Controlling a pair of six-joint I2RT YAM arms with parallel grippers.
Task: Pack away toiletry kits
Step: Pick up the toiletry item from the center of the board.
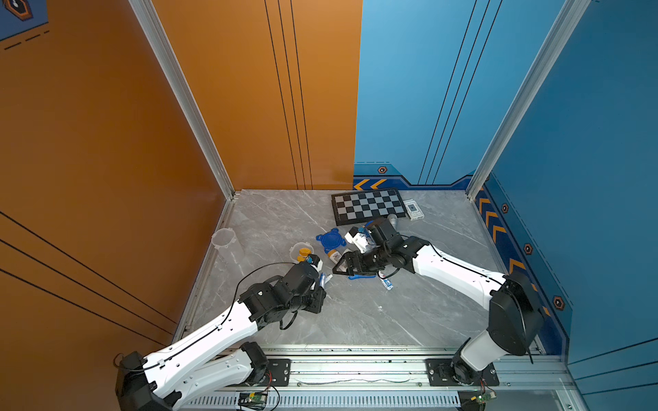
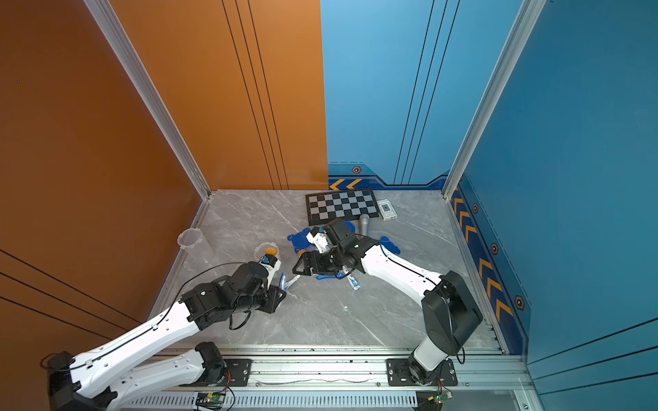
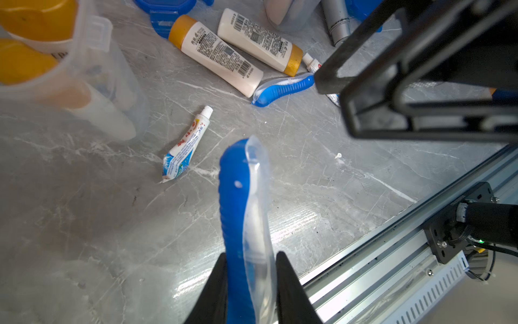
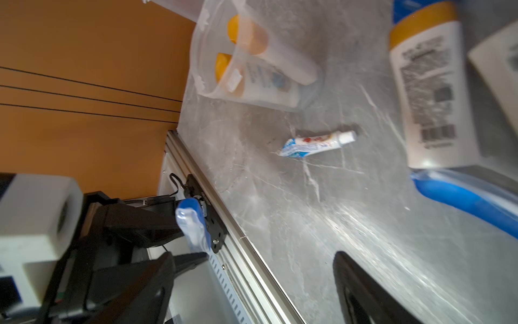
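While the blue toothbrush [image 3: 232, 196] is clenched at one end by the left pincer [image 3: 251, 255], it appears to be held clear of the counter [image 3: 84, 224], near the clear cup [image 3: 92, 56] in which two orange-capped bottles [image 4: 269, 84] are already stood. The right pincer [image 4: 252, 255] is spread wide with nothing between its jaws, close to a second toothbrush [image 4: 462, 202] that lies on the counter.

The held toothbrush is judged to be light and stiff, but it is sheathed in a loose clear wrapper that is likely slick. With the hold taken at one end, some swivelling is to be expected, and a hold nearer the middle of the handle would be thought steadier. The toothpaste tube [image 3: 186, 146] is judged soft and easily squashed, so it would best be taken near its firmer cap end. The loose bottles [image 3: 221, 56], lying flat, are probably smooth and apt to roll, and would be taken across the body.

The grip itself is shown plainly only by the two wrist views, while in both top views the jaws can hardly be made out beside the wrist. An empty cup [image 1: 223, 240] by the orange wall [image 1: 106, 142] and the chessboard [image 1: 368, 206] are given by the top views and are not shown by the left wrist view.
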